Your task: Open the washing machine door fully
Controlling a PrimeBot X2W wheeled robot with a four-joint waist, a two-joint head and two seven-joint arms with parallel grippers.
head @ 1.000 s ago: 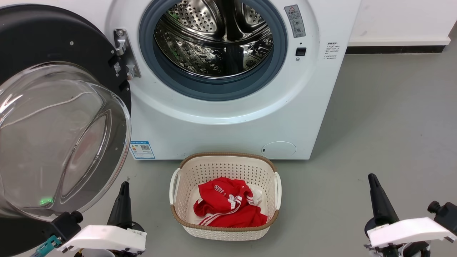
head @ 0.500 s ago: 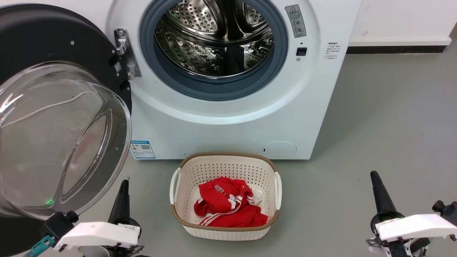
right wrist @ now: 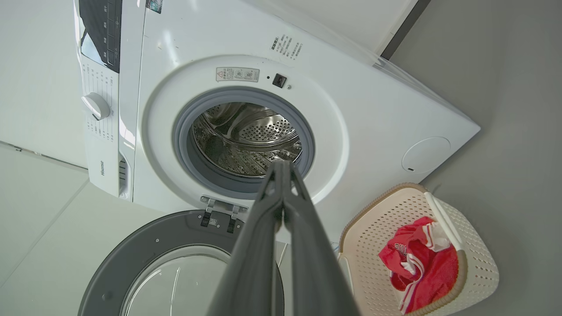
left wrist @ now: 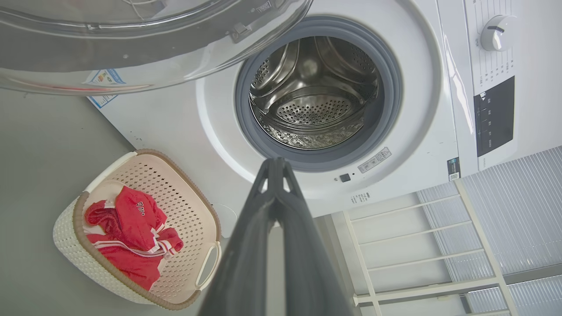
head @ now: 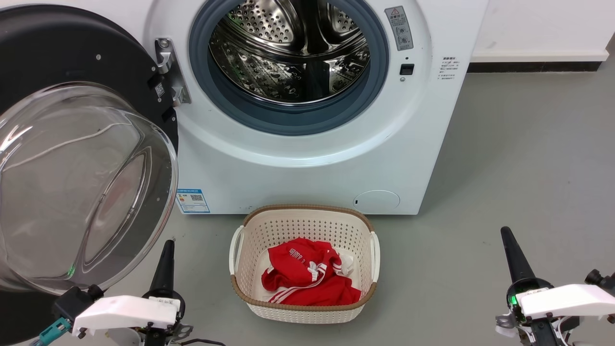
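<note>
The door (head: 57, 53) stands swung wide, left of the washer (head: 312, 178). Before the washer, a basket (head: 307, 209) holds red clothing (head: 307, 281). Flanking it, left gripper (head: 167, 247) and right gripper (head: 507, 236) have fingers pressed together.

The left tool (left wrist: 275, 166) rises from the bottom edge, its two dark fingers pressed together at the tips, gripping nothing. Beyond it, the washing machine (left wrist: 421, 131) shows its steel drum (left wrist: 314, 109) uncovered. The washing machine door (left wrist: 131, 48) is swung aside at upper left. A cream basket (left wrist: 70, 245) of red clothing (left wrist: 127, 228) stands on the grey floor (left wrist: 44, 145).
</note>
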